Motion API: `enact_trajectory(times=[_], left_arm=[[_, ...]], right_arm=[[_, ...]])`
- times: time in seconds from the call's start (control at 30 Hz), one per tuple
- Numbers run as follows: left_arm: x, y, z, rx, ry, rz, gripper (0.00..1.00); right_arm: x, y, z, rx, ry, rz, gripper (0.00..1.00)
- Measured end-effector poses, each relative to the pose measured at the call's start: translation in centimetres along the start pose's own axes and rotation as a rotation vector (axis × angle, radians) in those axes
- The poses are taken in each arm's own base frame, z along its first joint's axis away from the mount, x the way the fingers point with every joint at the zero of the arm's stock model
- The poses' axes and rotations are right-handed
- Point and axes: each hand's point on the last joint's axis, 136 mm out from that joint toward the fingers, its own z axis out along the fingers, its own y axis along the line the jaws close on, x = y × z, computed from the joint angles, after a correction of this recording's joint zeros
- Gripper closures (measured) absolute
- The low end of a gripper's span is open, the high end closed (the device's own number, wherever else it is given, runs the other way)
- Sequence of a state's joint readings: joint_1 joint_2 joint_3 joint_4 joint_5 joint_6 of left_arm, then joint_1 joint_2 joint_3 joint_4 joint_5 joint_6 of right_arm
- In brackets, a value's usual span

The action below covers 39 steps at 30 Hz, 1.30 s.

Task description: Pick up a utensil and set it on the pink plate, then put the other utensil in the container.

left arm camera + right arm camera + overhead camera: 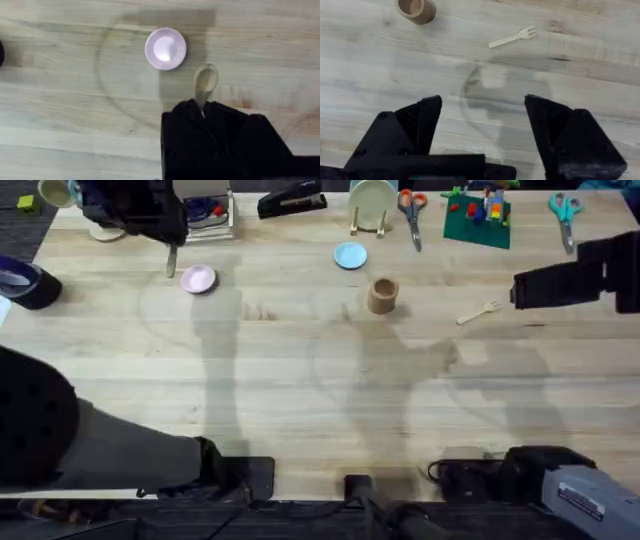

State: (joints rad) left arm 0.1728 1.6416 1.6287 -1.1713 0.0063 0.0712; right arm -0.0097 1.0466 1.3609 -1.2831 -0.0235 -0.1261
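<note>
The left gripper (pixel 202 107) is clamped on the spoon (pixel 205 85), whose oval bowl sticks out beyond the fingertips. In the overhead view the spoon (pixel 172 260) hangs just at 10 o'clock of the plate (pixel 198 279), which sits at about 10 o'clock on the table (pixel 320 390). From the left wrist view the plate (pixel 165 48) lies just past the bowl and a little to one side, the 2 apart; how high the spoon rides above the wood is hard to judge.

The step in hand looks like the placing of the spoon. To do it well, shift the bowl over the plate's middle, lower until the spoon is close above the dish, tip it toward flat, and only then let go. The plate is small and shallow, roughly as wide as the spoon is long, so an off-centre release would likely leave the handle tipping over the rim or nudge the dish aside.

The right gripper (pixel 482 117) hovers with its fingers spread wide and nothing between them, at about 3 o'clock on the table. The fork (pixel 512 37) lies flat on the wood ahead of it, well apart from the cup (pixel 417 9), which stands upright near the table's centre at 12 o'clock.

No brand, label or writing can be read on any of these things.
</note>
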Motion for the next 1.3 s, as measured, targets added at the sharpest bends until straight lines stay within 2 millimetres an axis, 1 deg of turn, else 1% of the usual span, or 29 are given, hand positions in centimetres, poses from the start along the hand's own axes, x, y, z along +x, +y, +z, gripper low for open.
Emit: enact_trajectory(times=[0.07, 0.17, 0.37, 0.57, 0.73, 0.97, 1.13, 1.3], left_arm=[[-0.3, 0.0, 0.4, 0.000, -0.002, 0.002, 0.959], [-0.8, 0.1, 1.8, 0.000, 0.008, 0.004, 0.959], [-1.5, 0.2, 6.1, 0.004, 0.051, 0.004, 0.959], [-1.8, 0.2, 9.2, 0.006, 0.077, 0.004, 0.959], [-1.5, 0.5, 10.6, 0.006, 0.099, -0.002, 0.959], [-0.9, 2.2, 12.3, -0.005, 0.133, -0.040, 0.959], [-0.8, 3.1, 12.9, -0.011, 0.138, -0.060, 0.959], [-1.4, 3.2, 13.2, -0.013, 0.116, -0.060, 0.959]], right_arm=[[0.0, 0.0, 0.0, 0.000, 0.000, 0.000, 0.006], [0.0, 0.0, 0.0, 0.000, 0.000, 0.000, 0.006], [0.0, 0.0, 0.0, 0.000, 0.000, 0.002, 0.006], [0.0, 0.0, 0.0, 0.000, 0.000, 0.003, 0.005], [0.0, 0.0, 0.0, 0.000, 0.000, 0.003, 0.006], [0.0, 0.0, 0.0, 0.000, 0.000, 0.003, 0.006], [0.0, 0.0, 0.0, 0.000, 0.000, 0.003, 0.006], [0.0, 0.0, 0.0, 0.000, 0.000, 0.003, 0.006]])
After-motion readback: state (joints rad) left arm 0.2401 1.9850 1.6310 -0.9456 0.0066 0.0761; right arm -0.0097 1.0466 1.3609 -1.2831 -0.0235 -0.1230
